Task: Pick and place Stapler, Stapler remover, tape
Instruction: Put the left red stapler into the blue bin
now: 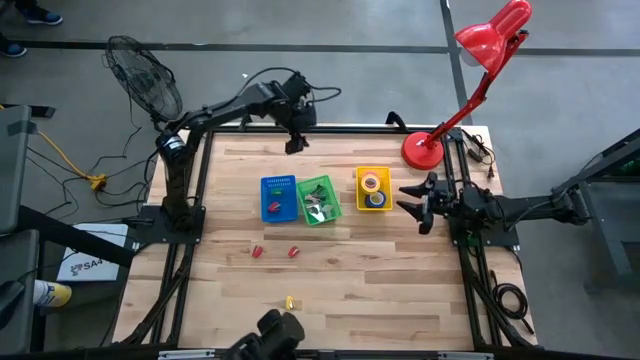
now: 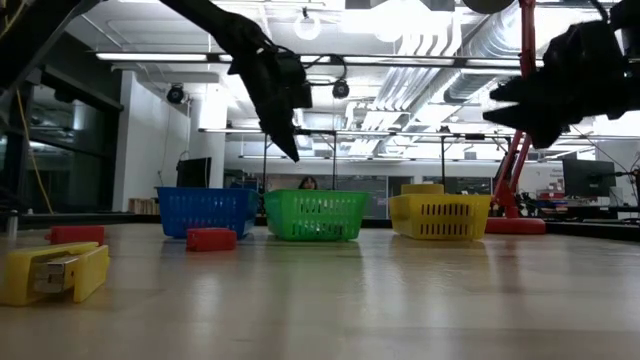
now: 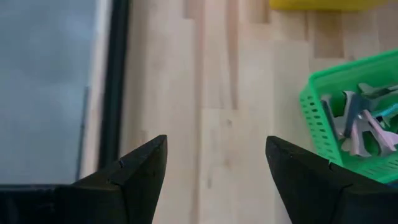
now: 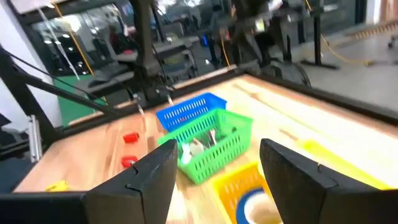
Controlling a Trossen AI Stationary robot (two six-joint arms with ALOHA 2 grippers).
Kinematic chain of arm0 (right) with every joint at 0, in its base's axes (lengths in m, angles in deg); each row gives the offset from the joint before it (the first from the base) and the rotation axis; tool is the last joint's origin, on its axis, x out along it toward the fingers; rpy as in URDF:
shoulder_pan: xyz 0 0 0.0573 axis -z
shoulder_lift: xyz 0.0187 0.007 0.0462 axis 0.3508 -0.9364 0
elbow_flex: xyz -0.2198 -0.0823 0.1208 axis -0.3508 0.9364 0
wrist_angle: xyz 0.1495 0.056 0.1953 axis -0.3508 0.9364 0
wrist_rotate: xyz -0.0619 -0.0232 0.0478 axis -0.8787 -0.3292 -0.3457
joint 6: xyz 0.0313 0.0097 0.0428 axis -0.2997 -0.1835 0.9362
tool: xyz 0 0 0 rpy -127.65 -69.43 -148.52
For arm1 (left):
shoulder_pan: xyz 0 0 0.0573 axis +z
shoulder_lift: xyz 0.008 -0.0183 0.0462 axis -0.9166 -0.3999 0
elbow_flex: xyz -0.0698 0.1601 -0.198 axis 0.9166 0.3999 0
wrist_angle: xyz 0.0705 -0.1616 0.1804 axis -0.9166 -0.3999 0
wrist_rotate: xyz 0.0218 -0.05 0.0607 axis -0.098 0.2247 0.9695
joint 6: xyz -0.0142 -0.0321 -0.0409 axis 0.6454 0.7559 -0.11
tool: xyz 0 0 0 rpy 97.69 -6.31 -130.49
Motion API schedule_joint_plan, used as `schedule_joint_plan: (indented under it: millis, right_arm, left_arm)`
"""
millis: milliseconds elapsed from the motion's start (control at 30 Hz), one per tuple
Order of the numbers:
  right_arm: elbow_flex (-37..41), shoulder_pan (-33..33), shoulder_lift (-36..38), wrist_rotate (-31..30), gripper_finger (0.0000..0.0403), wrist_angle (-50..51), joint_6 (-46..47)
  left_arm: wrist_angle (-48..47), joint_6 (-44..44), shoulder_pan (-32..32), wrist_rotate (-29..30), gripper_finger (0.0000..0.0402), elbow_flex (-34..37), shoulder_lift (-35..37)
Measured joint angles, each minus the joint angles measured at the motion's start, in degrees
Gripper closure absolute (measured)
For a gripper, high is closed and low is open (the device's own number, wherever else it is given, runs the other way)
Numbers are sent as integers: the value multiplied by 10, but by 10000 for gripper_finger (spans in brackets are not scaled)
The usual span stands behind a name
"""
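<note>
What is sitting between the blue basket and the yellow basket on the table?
The green plastic basket holding metal staple removers sits between the blue plastic basket and the yellow plastic basket, touching the blue one. The high view shows it.

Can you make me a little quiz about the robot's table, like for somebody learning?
1. True or false: the blue basket stands between the green basket and the yellow basket.
2. Which basket holds the tape rolls? A blue, B green, C yellow.
3. Fill in: two red staplers and one ____ stapler lie loose on the wooden table.

Key: 1 false, the green basket is in the middle. 2 C. 3 yellow.

Hint: both the left claw and the right claw are open and hold nothing.
</note>
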Motion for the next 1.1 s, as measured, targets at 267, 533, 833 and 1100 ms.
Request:
schedule_joint_plan:
  millis: [267, 533, 833, 1100]
  right_arm:
    - [0, 0, -1, -24, 182, 40, 57]
    - [0, 0, -1, -16, 182, 40, 53]
    - [0, 4, -1, -18, 182, 34, 53]
    - [0, 4, -1, -17, 182, 33, 52]
  left_arm:
    - [12, -4, 43, -2, 133, 0, 31]
    - [-65, -2, 54, 23, 133, 0, 63]
    - [-185, 24, 54, 106, 133, 13, 106]
    - [-176, 138, 33, 143, 133, 156, 232]
